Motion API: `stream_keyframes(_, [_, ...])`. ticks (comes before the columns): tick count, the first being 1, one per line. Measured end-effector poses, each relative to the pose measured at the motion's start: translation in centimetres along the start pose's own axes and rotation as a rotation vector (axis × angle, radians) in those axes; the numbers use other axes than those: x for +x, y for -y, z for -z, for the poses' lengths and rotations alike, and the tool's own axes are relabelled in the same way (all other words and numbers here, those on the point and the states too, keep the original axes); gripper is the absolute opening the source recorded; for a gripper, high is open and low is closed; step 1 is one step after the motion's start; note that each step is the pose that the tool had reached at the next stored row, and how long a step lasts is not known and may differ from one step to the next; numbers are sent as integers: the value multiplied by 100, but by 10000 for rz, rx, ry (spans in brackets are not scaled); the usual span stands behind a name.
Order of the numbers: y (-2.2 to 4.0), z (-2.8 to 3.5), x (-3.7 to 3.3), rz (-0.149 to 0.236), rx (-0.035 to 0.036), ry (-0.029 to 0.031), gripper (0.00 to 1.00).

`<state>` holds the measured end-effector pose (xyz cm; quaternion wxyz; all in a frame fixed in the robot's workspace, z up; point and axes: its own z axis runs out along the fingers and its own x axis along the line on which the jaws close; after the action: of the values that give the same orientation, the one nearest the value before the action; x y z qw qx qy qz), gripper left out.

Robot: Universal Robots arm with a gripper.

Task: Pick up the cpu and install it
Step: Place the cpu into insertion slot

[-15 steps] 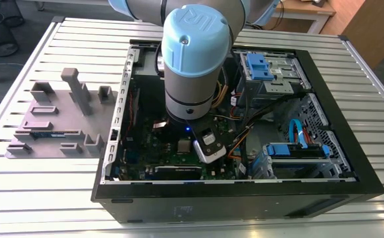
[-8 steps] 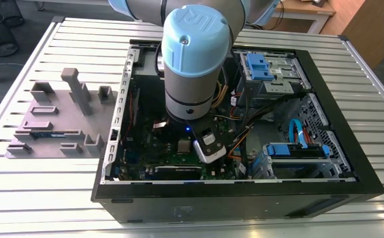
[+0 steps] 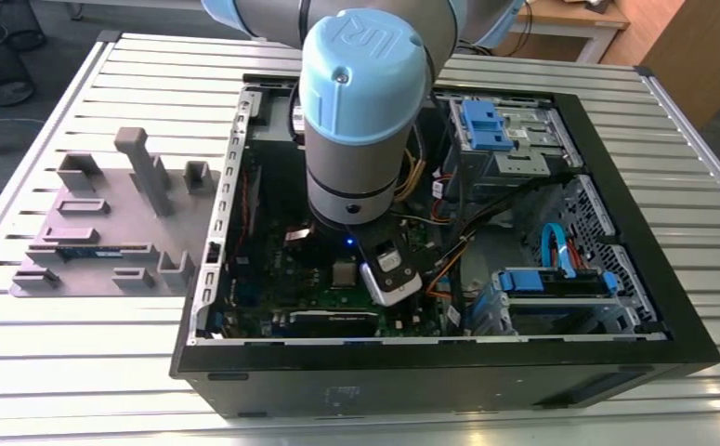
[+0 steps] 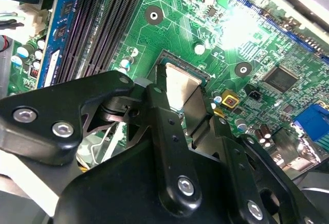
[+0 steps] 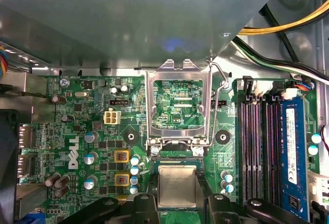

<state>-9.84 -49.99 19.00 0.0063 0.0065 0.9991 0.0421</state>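
In the first wrist view the gripper (image 5: 177,199) is clamped on the cpu (image 5: 177,182), just over the open socket (image 5: 175,154). If the chip sits tilted or shifted, it could bend the socket contacts.

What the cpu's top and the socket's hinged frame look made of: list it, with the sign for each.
Top of the cpu: a metal lid, it seems; silvery-grey, with a dull, soft sheen. As for the socket's hinged frame: bare metal, probably stamped steel; thin, bright and shiny, with bent edges.
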Motion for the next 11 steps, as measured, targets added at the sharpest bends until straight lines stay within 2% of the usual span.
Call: stream_keyframes(11, [1, 0, -17, -1, 4, -2, 38])
